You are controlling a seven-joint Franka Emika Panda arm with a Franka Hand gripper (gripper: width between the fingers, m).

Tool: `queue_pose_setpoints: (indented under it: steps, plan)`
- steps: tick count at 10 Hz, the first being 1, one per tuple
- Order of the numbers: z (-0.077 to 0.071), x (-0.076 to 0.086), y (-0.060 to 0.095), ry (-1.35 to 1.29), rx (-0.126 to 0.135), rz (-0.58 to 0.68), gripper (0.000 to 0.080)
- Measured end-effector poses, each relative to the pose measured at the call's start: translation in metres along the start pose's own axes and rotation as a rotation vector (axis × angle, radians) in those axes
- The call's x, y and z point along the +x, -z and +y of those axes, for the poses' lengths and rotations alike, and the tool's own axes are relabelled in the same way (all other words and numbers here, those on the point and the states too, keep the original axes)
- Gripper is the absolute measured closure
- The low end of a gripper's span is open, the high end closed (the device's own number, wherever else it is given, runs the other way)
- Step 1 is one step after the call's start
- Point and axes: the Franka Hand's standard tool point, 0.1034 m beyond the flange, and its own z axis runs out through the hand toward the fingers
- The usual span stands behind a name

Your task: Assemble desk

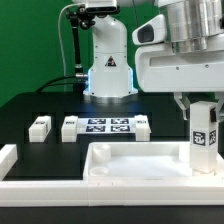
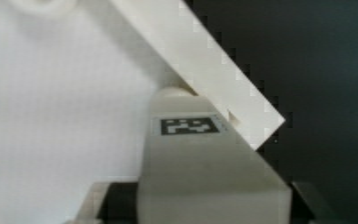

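The desk top, a wide white tray with a raised rim, lies near the front of the black table. My gripper is shut on a white block leg that carries black-and-white tags. It holds the leg upright at the tray's corner on the exterior view's right. In the wrist view the tagged leg sits between my two dark fingers. Its far end meets the tray's rim at the corner, beside the tray's flat floor.
Three loose legs lie in a row behind the tray, around the marker board. White border rails run along the table's left and front. The arm's base stands at the back.
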Motion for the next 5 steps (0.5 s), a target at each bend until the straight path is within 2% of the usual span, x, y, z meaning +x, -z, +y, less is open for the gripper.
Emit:
queue_pose_setpoints:
  steps: [5]
  plan:
    - [-0.0037, -0.0074, -0.0016, -0.310, 0.016, -0.022, 0.0502]
